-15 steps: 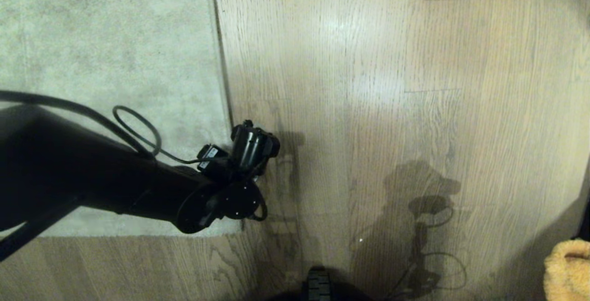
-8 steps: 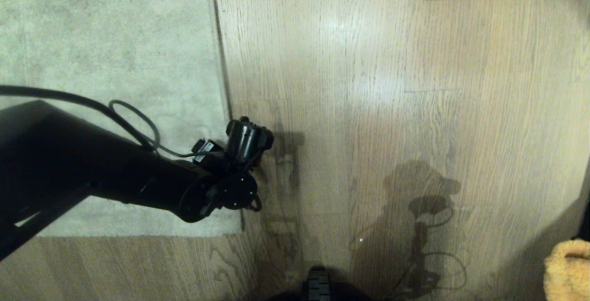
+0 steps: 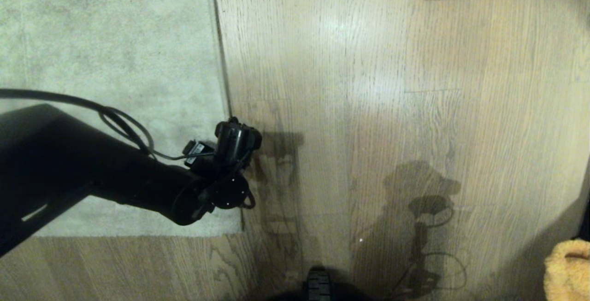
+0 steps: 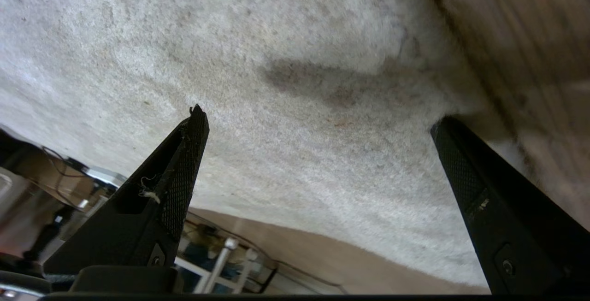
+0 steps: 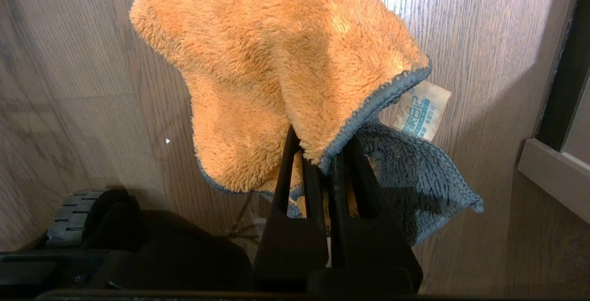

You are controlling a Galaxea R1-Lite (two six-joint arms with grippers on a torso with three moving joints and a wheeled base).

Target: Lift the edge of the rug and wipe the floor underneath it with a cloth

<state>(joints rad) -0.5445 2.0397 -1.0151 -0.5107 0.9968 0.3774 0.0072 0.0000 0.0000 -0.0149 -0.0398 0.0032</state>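
Left gripper (image 4: 318, 121) spread wide, holding nothing. Its two black fingers (image 4: 184, 162) point down at the rug (image 3: 110, 52); one finger sits over the pile, the other close to the rug edge (image 4: 442, 29), where pile meets the floor (image 3: 392, 107). Cannot tell whether the fingertips touch the rug. In the head view the left arm reaches in across the rug's near right corner, wrist right above the rug edge (image 3: 226, 93), gripper itself hidden under the wrist there. Rug lies flat, edge not lifted, a dark shadow smudge on the pile between the fingers.

Right gripper (image 5: 322, 162) clenched on the cloth (image 5: 276, 66), fingers pinched together on a fold. The cloth is orange fluffy terry with a grey-blue reverse side and trim, and a small printed tag (image 5: 420, 109) sticks out beside the gripper. It drapes forward past the fingertips, over bare floor. In the head view only a bit of the cloth (image 3: 569, 268) shows, well apart from the rug edge, far to its right and nearer the robot. A black wheel (image 5: 73, 215) of the base sits on the floor near the cloth.
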